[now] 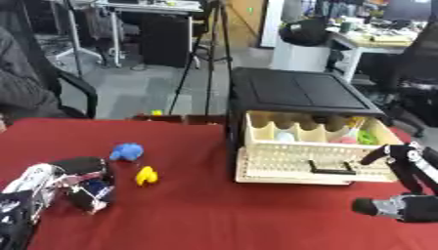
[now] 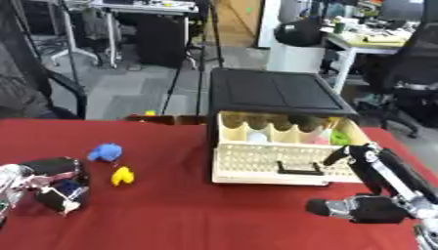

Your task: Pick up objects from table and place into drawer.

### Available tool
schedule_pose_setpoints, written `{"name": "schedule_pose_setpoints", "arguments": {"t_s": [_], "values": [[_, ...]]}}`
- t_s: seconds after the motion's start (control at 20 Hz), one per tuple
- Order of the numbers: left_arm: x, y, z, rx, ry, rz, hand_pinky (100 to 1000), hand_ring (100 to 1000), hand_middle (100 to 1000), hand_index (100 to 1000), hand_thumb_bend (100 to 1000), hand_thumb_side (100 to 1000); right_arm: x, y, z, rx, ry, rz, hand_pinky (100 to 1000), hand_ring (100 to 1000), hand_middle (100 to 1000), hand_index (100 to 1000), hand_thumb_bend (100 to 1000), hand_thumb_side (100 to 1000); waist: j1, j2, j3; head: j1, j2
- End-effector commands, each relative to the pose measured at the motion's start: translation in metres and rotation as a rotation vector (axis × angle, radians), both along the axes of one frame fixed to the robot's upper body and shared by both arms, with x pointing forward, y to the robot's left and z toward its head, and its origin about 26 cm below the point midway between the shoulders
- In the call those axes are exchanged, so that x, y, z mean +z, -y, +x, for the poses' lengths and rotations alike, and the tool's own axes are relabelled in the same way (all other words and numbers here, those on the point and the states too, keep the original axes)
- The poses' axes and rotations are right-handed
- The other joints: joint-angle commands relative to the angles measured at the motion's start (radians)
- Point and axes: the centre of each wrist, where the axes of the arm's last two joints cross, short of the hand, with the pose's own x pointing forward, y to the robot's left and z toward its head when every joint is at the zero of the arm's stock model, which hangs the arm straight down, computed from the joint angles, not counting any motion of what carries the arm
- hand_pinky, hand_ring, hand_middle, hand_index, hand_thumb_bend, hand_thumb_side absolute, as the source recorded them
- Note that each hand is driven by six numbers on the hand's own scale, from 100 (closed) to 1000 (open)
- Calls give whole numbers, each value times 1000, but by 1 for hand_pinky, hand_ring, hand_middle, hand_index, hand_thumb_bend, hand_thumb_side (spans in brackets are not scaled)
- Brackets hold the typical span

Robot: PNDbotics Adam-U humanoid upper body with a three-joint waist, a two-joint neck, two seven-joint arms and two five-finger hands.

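Your left hand point(image 1: 73, 183) sits low at the left edge of the red table point(image 1: 214, 210), fingers curled; something dark blue shows between them, but you can't tell whether it's actually held or just lying under the hand. Your right hand point(image 2: 376, 190) is at the lower right, just in front of the drawer's right corner, fingers relaxed and spread wide, thumb stub pointing left, holding nothing. The cream drawer point(image 1: 299, 163) is pulled open out of the black cabinet point(image 1: 295, 90), which stands at the back right of the table. The drawer has a perforated front with a black handle point(image 1: 332, 169) and dividers inside; a few things already lie in it: a pale bluish piece point(image 1: 285, 137), a pink one point(image 1: 344, 140) and a green one point(image 1: 368, 137) toward the right end. Still out on the table: a blue toy point(image 1: 126, 152) left of centre and a small yellow toy point(image 1: 146, 176) just in front of it, near each other but apart. Both lie between your left hand and the drawer, closer to the hand, well apart from the drawer.
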Motion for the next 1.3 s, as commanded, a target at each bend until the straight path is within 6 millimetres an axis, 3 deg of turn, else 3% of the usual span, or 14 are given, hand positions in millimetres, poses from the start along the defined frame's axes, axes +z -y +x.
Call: {"name": "schedule_pose_setpoints", "arguments": {"t_s": [0.05,0.3,0.9,1.3], "values": [[13,-7,2,21,15,-4,100,233,426,610,100,236,9,3,1,-7,26,-15,100,100,100,652,963,681,2,-9,1,-3,4],[23,-11,2,49,32,-48,100,108,366,565,100,245,8,4,2,-9,25,-13,100,100,100,653,960,684,2,-10,4,-6,4],[64,-13,2,77,46,-307,100,100,337,561,100,251,7,5,2,-15,25,-11,100,100,100,653,961,686,0,-14,9,-12,2],[96,13,7,20,24,-543,100,100,321,560,100,277,5,4,3,-5,16,-8,100,100,100,653,960,683,-3,-16,1,-9,-2]]}}
